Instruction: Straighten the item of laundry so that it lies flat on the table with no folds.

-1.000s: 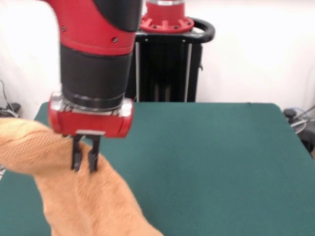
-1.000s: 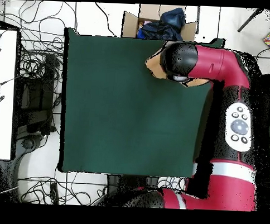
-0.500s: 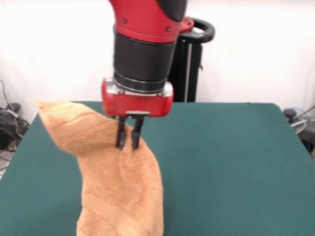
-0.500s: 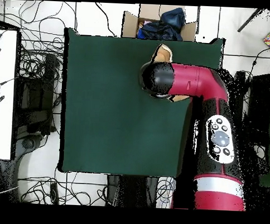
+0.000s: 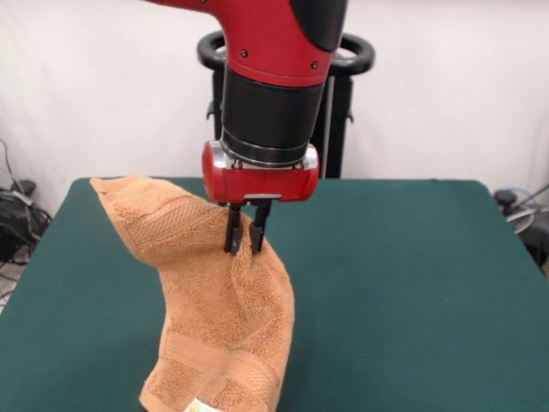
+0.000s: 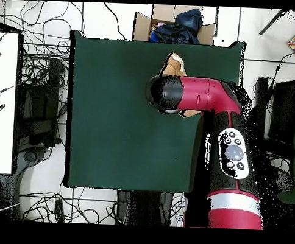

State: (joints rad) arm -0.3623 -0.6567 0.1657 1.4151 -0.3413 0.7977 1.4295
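Green felt desk (image 5: 412, 283), white wall behind.
My claw (image 5: 245, 233) pinches the ribbed orange terry towel (image 5: 225, 326), lifted and draped, still folded.

Bright, even room light for you, soft shadow under the towel (image 5: 219, 309) (front view), no glare, slight softness.

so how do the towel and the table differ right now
The towel is orange-tan and looped; the table is dark green and felt-like. The towel is small, pinched and lifted by the gripper, draped with folds; the table is far bigger and lies flat. Both look like soft fabric surfaces.
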